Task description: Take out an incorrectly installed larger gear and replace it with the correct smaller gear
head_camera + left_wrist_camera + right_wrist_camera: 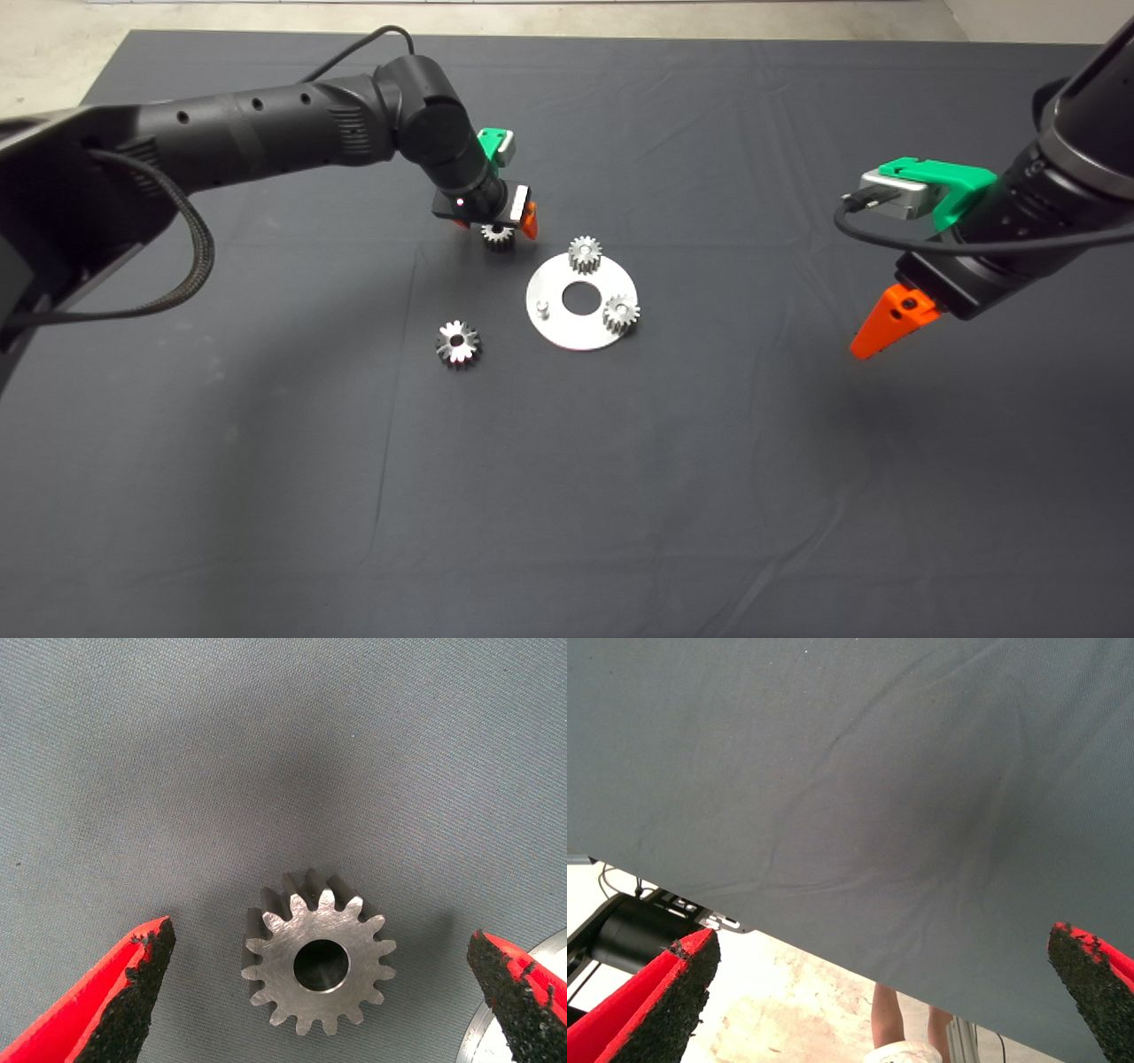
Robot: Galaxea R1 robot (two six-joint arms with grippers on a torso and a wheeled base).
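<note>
Head camera looks down from above onto the dark fabric mat. Left wrist camera sits close over the small grey fine-toothed steel gear, shared with the overhead view. Right wrist camera faces the mat's edge.

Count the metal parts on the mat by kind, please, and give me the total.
Smaller gear, fine teeth: 3 (one between the open left gripper's fingers, two on the plate)
Larger gear, pointed teeth: 1
Round plate: 1
Total: 5
</note>
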